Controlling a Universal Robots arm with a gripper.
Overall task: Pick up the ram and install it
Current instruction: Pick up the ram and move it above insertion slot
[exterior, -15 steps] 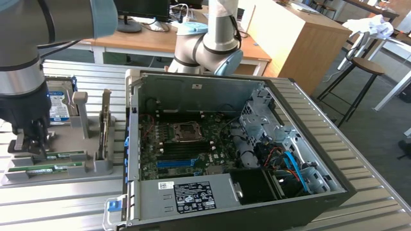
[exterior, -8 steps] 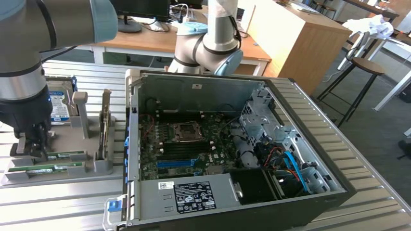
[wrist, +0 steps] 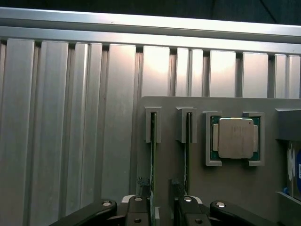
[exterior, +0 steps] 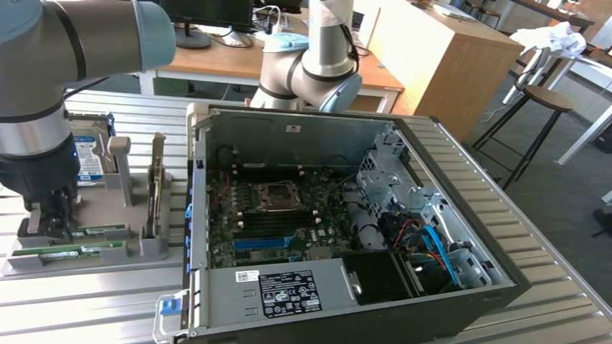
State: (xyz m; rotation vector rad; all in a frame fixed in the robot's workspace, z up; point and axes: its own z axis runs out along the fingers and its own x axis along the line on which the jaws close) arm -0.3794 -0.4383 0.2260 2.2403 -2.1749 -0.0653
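Note:
Two green ram sticks (exterior: pixel 103 231) (exterior: pixel 72 252) stand on edge in slots of a grey holder (exterior: pixel 143 247) on the exterior view's left. My gripper (exterior: pixel 50 223) hangs low over the sticks' end farthest from the computer case, open and holding nothing. In the wrist view both sticks show edge-on. One ram stick (wrist: pixel 153 141) runs into the gap between the fingers (wrist: pixel 136 209). The other stick (wrist: pixel 187 141) runs toward the opposite finger. My gripper (wrist: pixel 162 214) stands apart from both. The open computer case (exterior: pixel 287 118) shows its motherboard with blue slots (exterior: pixel 263 242).
The holder also carries an upright expansion card (exterior: pixel 158 183), a hard drive (exterior: pixel 91 150) and a processor chip (wrist: pixel 233 137) in its own frame. A ribbed aluminium table (wrist: pixel 70 117) lies underneath. A second robot arm (exterior: pixel 320 68) stands behind the case. A stool (exterior: pixel 545 100) stands at the far right.

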